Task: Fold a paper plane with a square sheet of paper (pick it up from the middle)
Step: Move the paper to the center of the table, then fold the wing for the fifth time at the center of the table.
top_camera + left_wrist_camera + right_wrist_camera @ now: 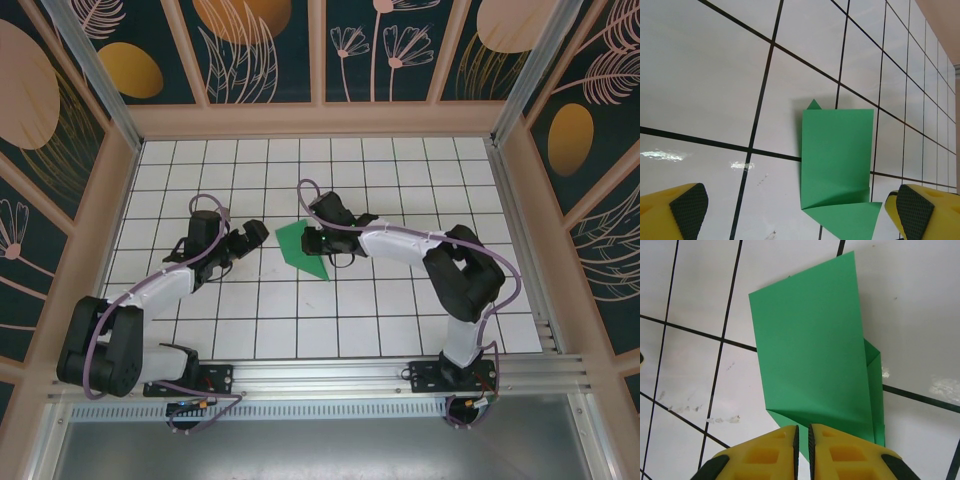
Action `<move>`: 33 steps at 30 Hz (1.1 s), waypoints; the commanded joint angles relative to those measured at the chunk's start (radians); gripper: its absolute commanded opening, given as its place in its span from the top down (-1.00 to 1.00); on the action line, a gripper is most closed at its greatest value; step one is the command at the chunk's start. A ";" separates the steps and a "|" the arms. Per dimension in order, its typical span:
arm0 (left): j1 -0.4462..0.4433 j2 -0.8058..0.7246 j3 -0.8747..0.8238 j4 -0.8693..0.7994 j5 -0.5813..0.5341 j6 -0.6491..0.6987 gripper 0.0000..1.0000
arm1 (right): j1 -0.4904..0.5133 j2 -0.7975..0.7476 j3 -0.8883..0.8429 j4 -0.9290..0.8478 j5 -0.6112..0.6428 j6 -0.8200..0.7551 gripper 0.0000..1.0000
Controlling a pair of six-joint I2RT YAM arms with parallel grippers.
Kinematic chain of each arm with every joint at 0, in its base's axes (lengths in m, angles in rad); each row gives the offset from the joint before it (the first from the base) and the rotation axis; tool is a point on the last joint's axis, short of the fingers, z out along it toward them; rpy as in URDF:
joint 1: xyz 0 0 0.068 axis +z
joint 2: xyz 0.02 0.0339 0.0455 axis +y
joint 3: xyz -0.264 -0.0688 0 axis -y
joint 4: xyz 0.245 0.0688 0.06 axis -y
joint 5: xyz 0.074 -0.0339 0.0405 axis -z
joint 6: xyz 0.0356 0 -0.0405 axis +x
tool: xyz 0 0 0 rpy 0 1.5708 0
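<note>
The green sheet of paper [300,250] lies flat on the white grid table, partly folded: a rectangular body with a slanted triangular flap at one end [837,160] [810,350]. My right gripper [312,243] sits at the sheet's right edge. Its yellow fingers [802,432] are shut to a thin slit right over the folded end. No paper is pinched between them. My left gripper [248,245] is just left of the sheet and wide open [800,212], with the sheet lying beyond its pads and nothing held.
Wooden walls [120,200] ring the table on the left, back and right. An aluminium rail [330,375] carrying both arm bases runs along the near edge. Bare grid tiles [300,170] stretch behind the sheet and in front of it.
</note>
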 commanded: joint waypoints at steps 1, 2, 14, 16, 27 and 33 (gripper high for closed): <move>0.005 0.015 -0.016 0.036 0.025 -0.015 -0.97 | 0.007 0.004 -0.020 0.026 -0.032 0.013 0.64; 0.005 0.017 -0.016 0.038 0.029 -0.016 -0.97 | 0.007 0.009 -0.022 0.023 -0.030 0.014 0.64; -0.010 0.028 -0.028 0.060 0.060 -0.029 -0.97 | -0.023 0.039 -0.064 0.016 -0.018 0.022 0.58; -0.021 0.031 -0.033 0.070 0.068 -0.035 -0.97 | -0.028 0.046 -0.070 0.024 -0.022 0.022 0.58; -0.136 0.084 -0.066 0.187 0.113 -0.111 -0.95 | -0.067 0.090 -0.110 0.093 -0.084 0.034 0.59; -0.169 0.137 -0.074 0.295 0.152 -0.170 -0.89 | -0.087 0.081 -0.148 0.135 -0.126 0.051 0.59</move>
